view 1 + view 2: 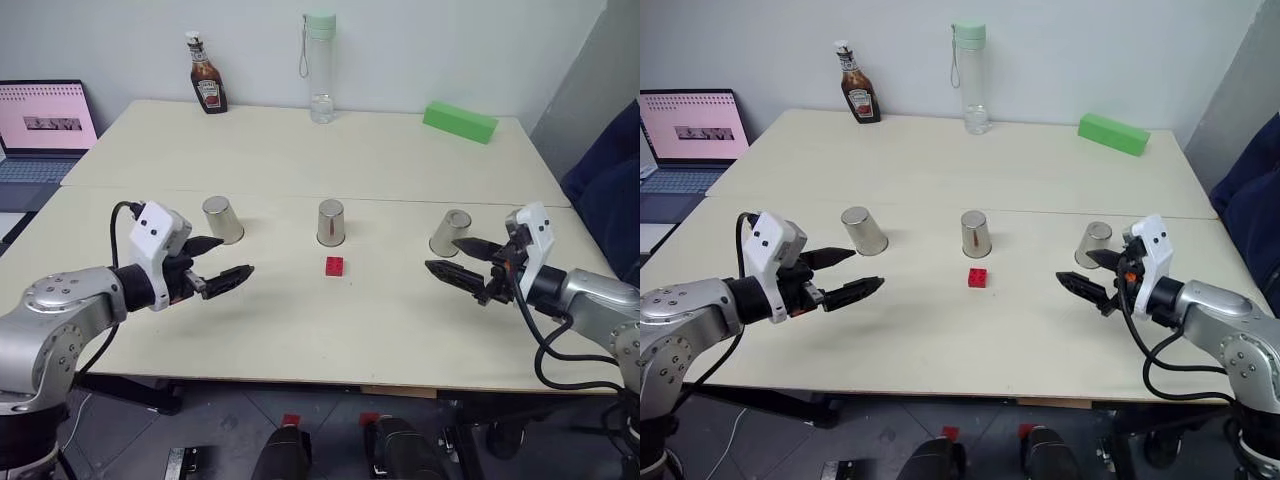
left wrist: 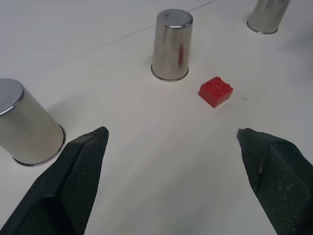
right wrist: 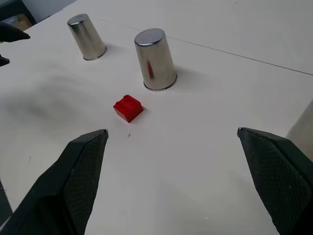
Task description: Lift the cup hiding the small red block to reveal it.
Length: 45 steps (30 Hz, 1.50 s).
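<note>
- The left hand [image 1: 222, 268] hovers over the near part of the counter [image 1: 300, 340], at about 8 o'clock from the red block, its two black fingers spread wide apart and holding nothing.
- The right hand [image 1: 452, 256] hovers over the near right of the counter, at about 3 o'clock from the red block, fingers spread wide as well and empty; it sits just in front of the right cup without a visible touch.
- The small red block [image 1: 334, 266] lies uncovered on the bare counter, between the two hands, at 6 o'clock from the middle cup and close to it but apart.
- Three silvery cups stand mouth-down in a row across the middle of the counter: the left cup [image 1: 222, 219], the middle cup [image 1: 331, 222] and the right cup [image 1: 451, 232].
- The left cup is at about 10 o'clock from the block, the right cup at about 2 o'clock.
- At the far edge, around 12 o'clock, stands a tall clear bottle [image 1: 320, 68] with a pale green cap.
- A ketchup bottle [image 1: 206, 75] stands at about 11 o'clock.
- A long green block [image 1: 460, 121] lies at about 1 o'clock.
- A laptop [image 1: 42, 130] with a lit screen sits off the far left of the counter.
</note>
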### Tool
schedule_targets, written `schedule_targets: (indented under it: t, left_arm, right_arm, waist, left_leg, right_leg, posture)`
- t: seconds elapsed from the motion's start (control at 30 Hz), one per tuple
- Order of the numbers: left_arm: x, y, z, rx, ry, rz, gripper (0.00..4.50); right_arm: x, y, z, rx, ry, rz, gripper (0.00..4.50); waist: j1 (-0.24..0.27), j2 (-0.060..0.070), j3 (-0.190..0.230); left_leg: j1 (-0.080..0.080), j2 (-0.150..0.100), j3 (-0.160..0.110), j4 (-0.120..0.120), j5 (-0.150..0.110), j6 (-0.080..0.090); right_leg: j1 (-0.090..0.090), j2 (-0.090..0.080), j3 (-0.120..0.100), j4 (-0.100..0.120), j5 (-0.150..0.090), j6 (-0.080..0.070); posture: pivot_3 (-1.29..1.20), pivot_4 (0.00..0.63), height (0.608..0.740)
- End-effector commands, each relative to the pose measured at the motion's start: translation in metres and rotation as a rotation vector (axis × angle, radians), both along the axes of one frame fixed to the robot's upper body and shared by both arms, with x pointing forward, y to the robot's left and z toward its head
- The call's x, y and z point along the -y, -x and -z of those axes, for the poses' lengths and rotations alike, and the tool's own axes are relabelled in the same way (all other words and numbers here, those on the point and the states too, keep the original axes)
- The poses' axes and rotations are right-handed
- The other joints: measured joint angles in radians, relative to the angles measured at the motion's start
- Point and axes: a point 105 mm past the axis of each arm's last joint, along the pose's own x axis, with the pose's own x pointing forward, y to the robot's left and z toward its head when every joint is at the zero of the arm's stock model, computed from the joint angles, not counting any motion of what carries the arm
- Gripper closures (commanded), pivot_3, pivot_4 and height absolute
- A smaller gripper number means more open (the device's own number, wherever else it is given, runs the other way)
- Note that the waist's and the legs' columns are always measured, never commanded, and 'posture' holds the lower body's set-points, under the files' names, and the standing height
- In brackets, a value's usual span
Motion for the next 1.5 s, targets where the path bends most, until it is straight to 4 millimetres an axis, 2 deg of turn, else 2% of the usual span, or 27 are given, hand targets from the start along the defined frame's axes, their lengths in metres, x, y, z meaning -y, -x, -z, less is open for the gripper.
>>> schedule_targets:
  t: [0.03,0.6,1.5]
  left_arm:
    - [0.0002,0.0025,-0.0075,0.025,-0.035,0.017,0.04]
    - [-0.0069,0.0021,-0.0082,0.014,-0.059,0.019,0.04]
    - [-0.0064,-0.0002,-0.0090,0.022,-0.052,0.019,0.04]
  right_arm:
    - [0.0008,0.0058,-0.0113,0.035,-0.005,-0.021,0.00]
    - [0.0055,0.0075,-0.0109,0.031,0.007,-0.013,0.00]
    - [0.0047,0.0062,-0.0115,0.034,0.005,-0.014,0.00]
  waist:
    - [0.000,0.000,0.000]
    - [0.000,0.000,0.000]
    - [0.000,0.000,0.000]
  left_leg:
    - [0.000,0.000,0.000,0.000,0.000,0.000]
    - [0.000,0.000,0.000,0.000,0.000,0.000]
    - [0.000,0.000,0.000,0.000,0.000,0.000]
  right_leg:
    - [0.000,0.000,0.000,0.000,0.000,-0.001]
    - [0.000,0.000,0.000,0.000,0.000,-0.001]
    - [0.000,0.000,0.000,0.000,0.000,0.000]
  posture:
    - [0.00,0.150,0.740]
    - [0.00,0.150,0.740]
    - [0.00,0.150,0.740]
